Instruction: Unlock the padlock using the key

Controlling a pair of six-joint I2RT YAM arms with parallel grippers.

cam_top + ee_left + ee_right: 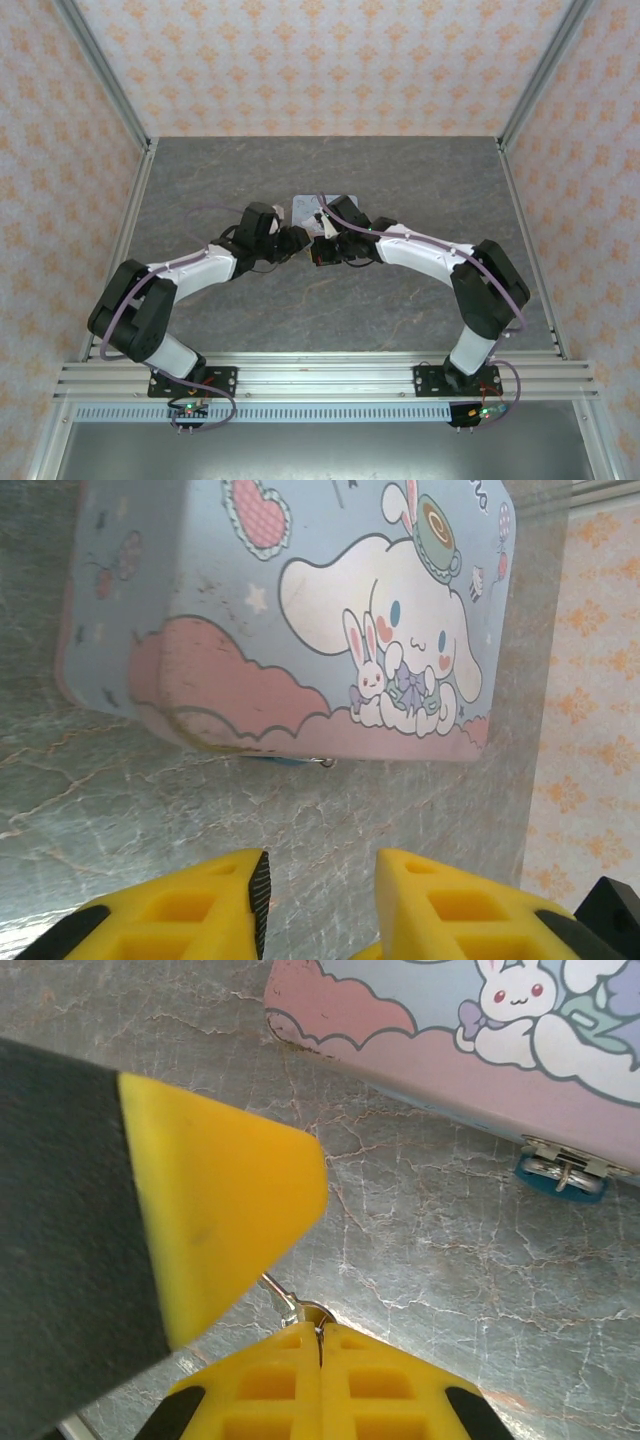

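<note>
right tool is clamped on the key, and left tool is parted, empty. line the key up squarely with the padlock at the tin box latch, and go slowly.

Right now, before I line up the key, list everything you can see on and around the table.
tin box: one, pale blue and pink, cartoon rabbit print, mid-table between the arms
padlock: one, teal-blue with metal parts, at the box's latch
key: one, silvery, mostly hidden, at the right fingertips
table: one, grey marbled
walls: peach patterned, on three sides
left end effector: one, yellow, open, facing the box
right end effector: one, yellow, shut on the key
</note>
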